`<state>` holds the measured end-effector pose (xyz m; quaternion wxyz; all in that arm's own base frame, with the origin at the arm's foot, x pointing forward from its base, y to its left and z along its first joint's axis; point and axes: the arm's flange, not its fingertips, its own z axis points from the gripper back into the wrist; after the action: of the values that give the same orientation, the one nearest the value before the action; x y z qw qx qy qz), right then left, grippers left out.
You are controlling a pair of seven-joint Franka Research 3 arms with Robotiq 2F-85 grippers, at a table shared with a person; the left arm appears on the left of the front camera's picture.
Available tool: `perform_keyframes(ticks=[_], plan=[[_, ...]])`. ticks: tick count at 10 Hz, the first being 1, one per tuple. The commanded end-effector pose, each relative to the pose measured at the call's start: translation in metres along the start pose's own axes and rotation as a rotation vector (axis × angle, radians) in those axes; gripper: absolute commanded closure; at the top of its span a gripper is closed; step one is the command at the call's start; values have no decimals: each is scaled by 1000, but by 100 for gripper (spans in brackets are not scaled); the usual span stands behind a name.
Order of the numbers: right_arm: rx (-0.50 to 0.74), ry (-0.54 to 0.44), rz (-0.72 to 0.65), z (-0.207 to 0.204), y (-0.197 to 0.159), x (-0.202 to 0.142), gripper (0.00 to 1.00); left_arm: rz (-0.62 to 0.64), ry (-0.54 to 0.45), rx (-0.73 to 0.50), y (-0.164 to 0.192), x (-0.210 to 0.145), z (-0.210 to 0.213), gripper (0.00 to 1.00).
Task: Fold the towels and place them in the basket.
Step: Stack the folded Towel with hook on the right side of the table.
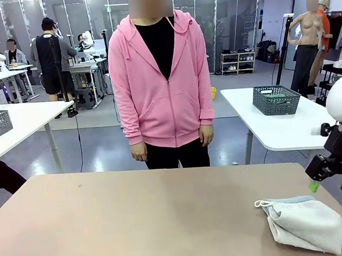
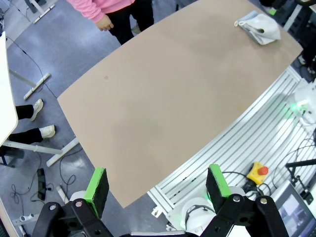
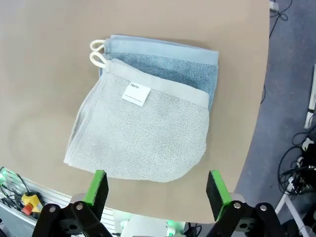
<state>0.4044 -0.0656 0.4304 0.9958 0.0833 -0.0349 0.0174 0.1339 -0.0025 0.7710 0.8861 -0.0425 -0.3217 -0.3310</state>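
Workshop floor is showing behind a tan table point(image 1: 136, 217), with white side tables further back and a dark mesh basket point(image 1: 277, 100) sitting on the one at the far right. A person in a pink hoodie point(image 1: 161, 82) is standing at the far edge of the tan table, arms hanging down, hands off the surface.

Two towels are lying stacked near the table's right corner on the robot's side: a pale grey towel point(image 3: 140, 133) is resting on top of a blue towel point(image 3: 173, 61), which is sticking out along one edge. Both are folded and lying flat, each with a white corner loop, the loops sitting side by side. A small white tag point(image 3: 136, 94) on the grey towel is reading "Name", with a blank line under it.

Right gripper point(image 3: 157, 190) is hovering above the stack, jaws standing wide apart, holding nothing and touching nothing; in the front view it is hanging just above and to the right of the towels. Left gripper point(image 2: 158, 190) is sitting high over the near left edge of the table, jaws also spread wide and empty, well apart from the towels at the opposite corner.
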Motion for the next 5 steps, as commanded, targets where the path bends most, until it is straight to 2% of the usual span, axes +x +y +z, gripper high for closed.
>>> perform_keyframes(ticks=[1, 2, 5], plan=[[-23, -14, -7, -3, 8, 9, 0, -9, -5, -1, -2, 0, 2, 0], [0, 0, 0, 0, 0, 0, 0, -9, -5, -1, -2, 0, 2, 0], [0, 0, 0, 0, 0, 0, 0, -9, -5, -1, -2, 0, 2, 0]])
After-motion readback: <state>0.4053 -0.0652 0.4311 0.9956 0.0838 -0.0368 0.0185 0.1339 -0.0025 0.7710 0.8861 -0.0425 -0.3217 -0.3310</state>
